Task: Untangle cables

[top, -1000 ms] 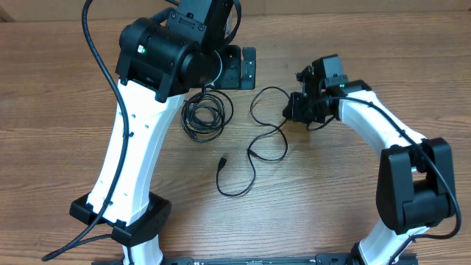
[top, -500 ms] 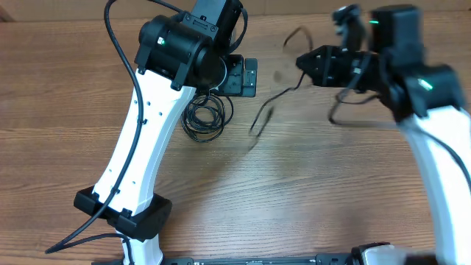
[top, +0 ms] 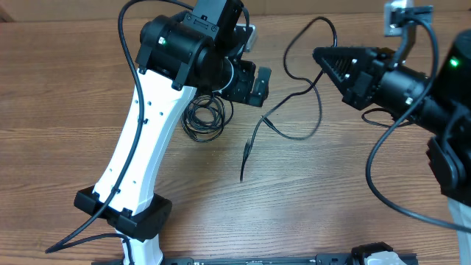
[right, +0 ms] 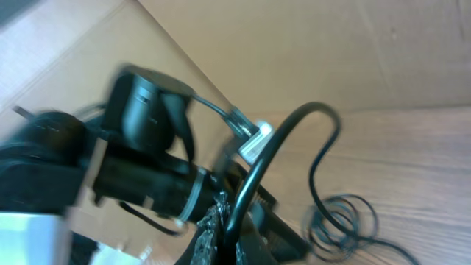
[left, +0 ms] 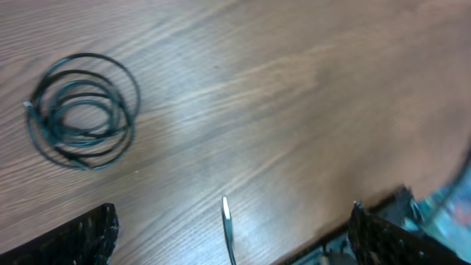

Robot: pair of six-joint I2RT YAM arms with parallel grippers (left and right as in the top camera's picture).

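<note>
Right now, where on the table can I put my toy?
Bare wood lies between the left arm's base and the right arm, in front of the dangling cable, and left of the left arm. It's crowded around the coiled cable.

Overhead: coiled bundle of thin black cords (top: pixel 213 119), toward the bench's far edge, has its far arc hidden under the left arm's black wrist housing (top: pixel 195 59). The right arm's black body (top: pixel 441 96) is cut off by the picture's right edge. Where the right gripper (top: pixel 318 53) pinches the loose thin black cord (top: pixel 246 153) shows up close in the right wrist view. Left wrist view: left gripper's black fingers (left: pixel 81 239) cropped at the bottom. Right wrist view: left arm smeared.
</note>
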